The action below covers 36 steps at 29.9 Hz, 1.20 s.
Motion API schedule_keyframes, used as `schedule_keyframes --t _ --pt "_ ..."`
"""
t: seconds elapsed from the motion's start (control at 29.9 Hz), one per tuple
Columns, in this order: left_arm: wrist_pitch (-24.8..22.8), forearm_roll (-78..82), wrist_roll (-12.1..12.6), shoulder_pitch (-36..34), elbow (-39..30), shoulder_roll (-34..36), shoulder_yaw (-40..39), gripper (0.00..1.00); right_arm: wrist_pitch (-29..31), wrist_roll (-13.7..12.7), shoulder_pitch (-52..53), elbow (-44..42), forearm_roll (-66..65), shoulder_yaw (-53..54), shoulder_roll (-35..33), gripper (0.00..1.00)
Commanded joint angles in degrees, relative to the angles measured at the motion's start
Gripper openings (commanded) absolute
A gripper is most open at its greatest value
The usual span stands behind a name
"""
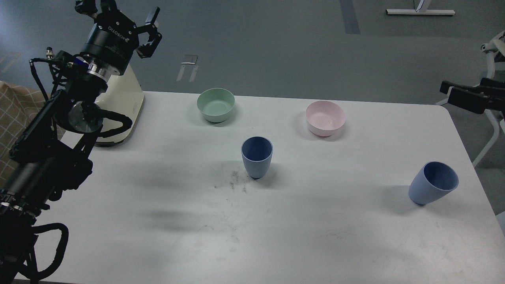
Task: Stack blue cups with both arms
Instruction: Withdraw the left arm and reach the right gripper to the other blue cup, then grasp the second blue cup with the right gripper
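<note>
Two blue cups stand apart on the white table (158,221). One blue cup (256,157) is upright near the middle. The other blue cup (433,183) is at the right, near the table's edge, and looks tilted to the right. My left gripper (118,14) is open and empty, raised high over the far left corner, far from both cups. My right gripper (447,90) comes in at the right edge, above and behind the right cup; its two dark fingers show a small gap and hold nothing.
A mint-green bowl (216,104) and a pink bowl (324,117) sit behind the middle cup. A cream toaster (122,106) stands at the far left under my left arm. A white chair frame (489,118) is off the table's right side.
</note>
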Motion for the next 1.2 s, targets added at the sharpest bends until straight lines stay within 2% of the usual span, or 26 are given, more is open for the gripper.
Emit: schedule_keyframes --t 0.0,0.37,0.5,0.63,0.74,0.77,0.84,0.87,0.94,1.04,1.1,1.17 --pt "-0.1 0.2 -0.1 0.0 -0.1 -0.3 0.0 0.98 0.0 -0.1 -2.8 -1.0 -1.1 -0.7 -0.2 1.00" --pt "0.3 0.3 0.0 0.0 -0.6 -1.5 0.2 0.98 0.0 -0.3 -11.7 -4.0 -6.9 -0.7 2.4 0.95" --pt "0.6 0.5 0.0 0.0 -0.6 -1.7 0.3 0.98 0.0 -0.6 -12.1 -4.8 -7.0 -0.7 4.6 0.83" --pt "0.6 0.5 0.0 0.0 -0.6 -1.9 0.2 0.98 0.0 -0.7 -12.5 -5.0 -7.8 -0.7 6.1 0.78" --pt "0.6 0.6 0.0 0.0 -0.6 -2.0 0.2 0.98 0.0 -0.7 -13.1 -5.7 -9.2 -0.7 7.6 0.66" --pt "0.6 0.6 0.0 0.0 -0.6 -2.2 0.3 0.98 0.0 -0.9 -13.2 -5.8 -9.3 -0.7 8.0 0.57" --pt "0.6 0.6 0.0 0.0 -0.6 -2.2 0.3 0.98 0.0 -1.2 -13.2 -5.9 -9.4 -0.7 8.0 0.45" --pt "0.6 0.6 0.0 0.0 -0.6 -2.2 0.3 0.98 0.0 -2.4 -13.2 -6.0 -9.3 -0.7 8.0 0.37" --pt "0.7 0.6 0.0 0.0 -0.6 -2.2 0.3 0.98 0.0 -4.0 -13.3 -6.1 -9.3 -0.7 8.2 0.32" --pt "0.7 0.6 0.0 0.1 -0.6 -2.2 0.3 0.98 0.0 -4.4 -13.3 -6.0 -9.3 -0.7 8.8 0.23" --pt "0.7 0.6 0.1 0.1 -0.6 -2.2 0.3 0.98 0.0 -4.6 -13.3 -6.0 -9.2 -0.7 8.8 0.08" --pt "0.7 0.6 0.1 0.1 -0.6 -2.2 0.3 0.98 0.0 -4.9 -13.3 -6.0 -9.2 -0.7 8.8 0.00"
